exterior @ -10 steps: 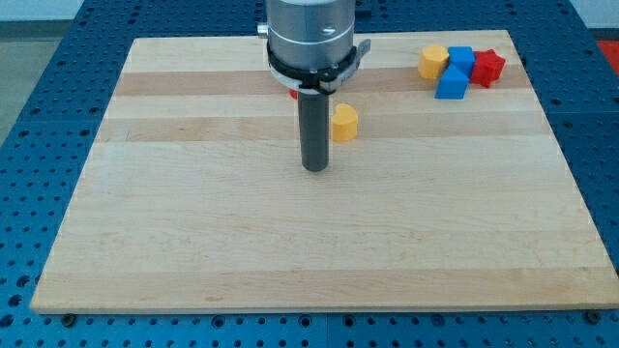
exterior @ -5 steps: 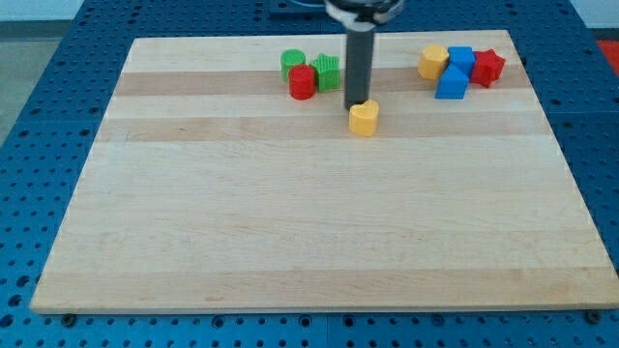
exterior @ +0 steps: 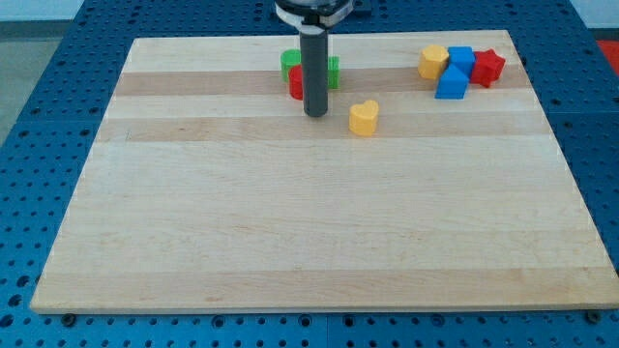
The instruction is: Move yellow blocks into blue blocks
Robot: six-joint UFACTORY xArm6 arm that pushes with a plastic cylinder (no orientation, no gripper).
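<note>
A yellow heart-shaped block (exterior: pixel 364 118) lies alone on the wooden board, right of centre near the view's top. My tip (exterior: pixel 314 115) stands to its left, a short gap apart. At the view's top right a yellow cylinder-like block (exterior: pixel 432 62) touches a blue cube (exterior: pixel 461 59). A blue triangular block (exterior: pixel 451 84) lies just below them.
A red star-like block (exterior: pixel 488 67) sits right of the blue cube. Behind my rod are a green block (exterior: pixel 290 61), a red block (exterior: pixel 296 81) and another green block (exterior: pixel 333 72), partly hidden. The board's top edge (exterior: pixel 387 40) is close by.
My tip was left of the yellow heart, went behind it and pushed it slightly right, and now stands to its left again.
</note>
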